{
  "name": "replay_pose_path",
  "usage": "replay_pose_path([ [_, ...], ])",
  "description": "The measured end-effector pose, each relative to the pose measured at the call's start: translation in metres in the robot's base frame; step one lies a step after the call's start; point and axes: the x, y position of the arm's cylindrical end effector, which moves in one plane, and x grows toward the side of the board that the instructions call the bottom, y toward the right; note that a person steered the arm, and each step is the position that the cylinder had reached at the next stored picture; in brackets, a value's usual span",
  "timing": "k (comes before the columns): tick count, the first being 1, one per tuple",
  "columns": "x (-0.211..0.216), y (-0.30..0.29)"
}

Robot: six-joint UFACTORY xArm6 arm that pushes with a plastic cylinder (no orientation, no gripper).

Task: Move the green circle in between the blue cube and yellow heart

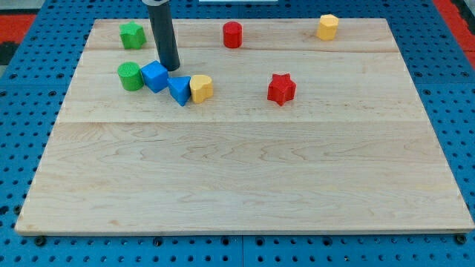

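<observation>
The green circle (130, 76) lies at the board's upper left, touching the left side of the blue cube (155, 76). A blue triangular block (179, 90) sits right of and slightly below the cube, and the yellow heart (201, 87) touches the triangle's right side. My tip (171, 68) stands just above and to the right of the blue cube, close to it, above the blue triangle.
A green star-like block (132, 35) sits near the top left corner. A red cylinder (232, 35) is at the top middle, a yellow hexagonal block (327, 27) at the top right, a red star (281, 89) right of centre. The wooden board (245, 185) rests on a blue pegboard.
</observation>
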Motion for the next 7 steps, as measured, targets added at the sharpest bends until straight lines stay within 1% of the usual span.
replay_pose_path([
  [1, 0.0, -0.076],
  [2, 0.001, -0.125],
  [3, 0.018, -0.132],
  [4, 0.045, -0.082],
  [5, 0.045, -0.017],
  [7, -0.001, 0.007],
])
